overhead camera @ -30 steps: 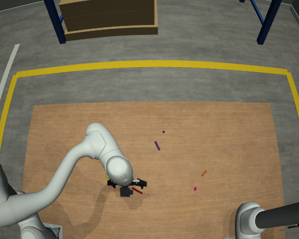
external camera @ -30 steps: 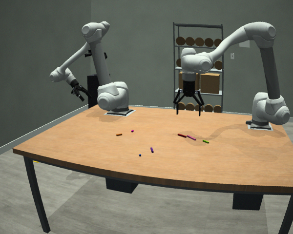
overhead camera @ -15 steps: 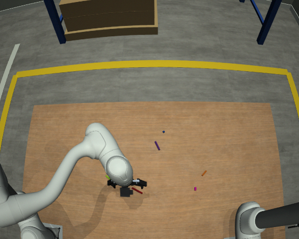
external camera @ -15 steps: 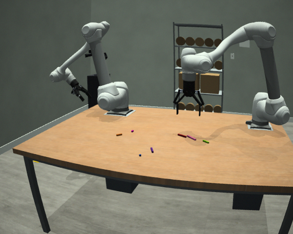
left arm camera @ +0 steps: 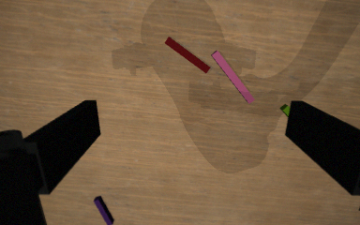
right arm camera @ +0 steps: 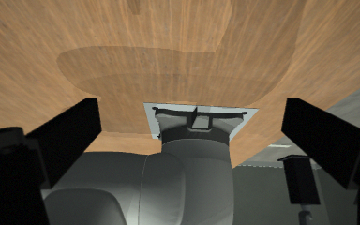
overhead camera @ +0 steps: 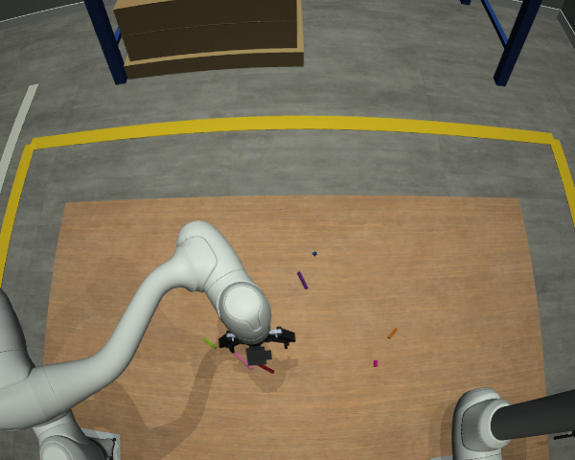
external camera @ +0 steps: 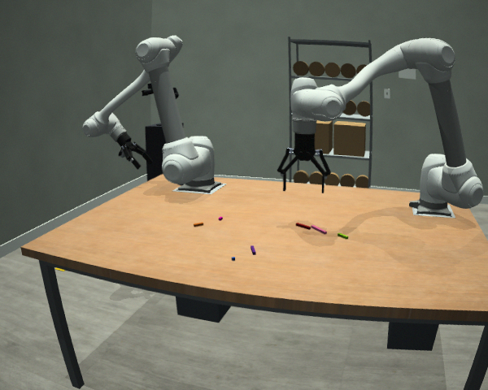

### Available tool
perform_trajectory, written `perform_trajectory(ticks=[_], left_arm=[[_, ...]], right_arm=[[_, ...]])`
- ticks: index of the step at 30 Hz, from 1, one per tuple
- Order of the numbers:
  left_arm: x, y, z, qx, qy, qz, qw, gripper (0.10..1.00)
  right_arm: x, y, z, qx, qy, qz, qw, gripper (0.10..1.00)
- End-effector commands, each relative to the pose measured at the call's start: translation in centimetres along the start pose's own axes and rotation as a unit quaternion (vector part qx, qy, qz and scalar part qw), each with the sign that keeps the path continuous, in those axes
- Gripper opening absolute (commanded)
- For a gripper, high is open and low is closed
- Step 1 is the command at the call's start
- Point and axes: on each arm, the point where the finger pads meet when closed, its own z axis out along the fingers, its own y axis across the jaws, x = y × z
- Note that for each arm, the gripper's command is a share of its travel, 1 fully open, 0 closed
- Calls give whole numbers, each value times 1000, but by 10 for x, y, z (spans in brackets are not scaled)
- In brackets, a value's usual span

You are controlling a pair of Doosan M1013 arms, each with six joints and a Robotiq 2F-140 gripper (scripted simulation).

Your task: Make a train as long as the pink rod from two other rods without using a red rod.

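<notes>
On my feed: grey walls | grey floor (overhead camera: 367, 158) (external camera: 236, 357), yellow stripe (overhead camera: 297, 123) | wood tabletop (overhead camera: 426, 247) (external camera: 151, 260) on dark legs | metal shelf (external camera: 371, 126) by the back wall, round pieces and boxes (external camera: 349, 139) on it | dim light, soft shadows

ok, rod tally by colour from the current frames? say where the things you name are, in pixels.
blue (overhead camera: 314, 253) (external camera: 233, 258): 1
magenta (overhead camera: 376, 363) (external camera: 220, 218): 1
orange (overhead camera: 392, 333) (external camera: 198, 224): 1
lime (overhead camera: 209, 343) (external camera: 342, 236) (left arm camera: 286, 111): 1
purple (overhead camera: 302, 280) (external camera: 253, 249) (left arm camera: 103, 211): 1
red (overhead camera: 266, 368) (external camera: 302, 225) (left arm camera: 187, 55): 1
pink (overhead camera: 242, 360) (external camera: 319, 229) (left arm camera: 232, 77): 1
total: 7
</notes>
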Motion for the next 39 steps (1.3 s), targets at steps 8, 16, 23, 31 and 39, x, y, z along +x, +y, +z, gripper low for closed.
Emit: perform_trajectory(ticks=[8,16,23,31,39], left_arm=[[-86,-89,-9,-2,0,-129,992,1000],[-146,-138,-7,-2,-1,-217,976,1000],[-210,-180,4,-2,-1,-313,950,1000],[-225,-189,7,-2,-1,-336,942,1000],[-225,-189,7,-2,-1,-336,942,1000]], right_arm=[[0,0,0,0,0,0,1000,1000],[0,0,0,0,0,0,1000,1000],[0,0,0,0,0,0,1000,1000],[0,0,0,0,0,0,1000,1000],[0,0,0,0,0,0,1000,1000]])
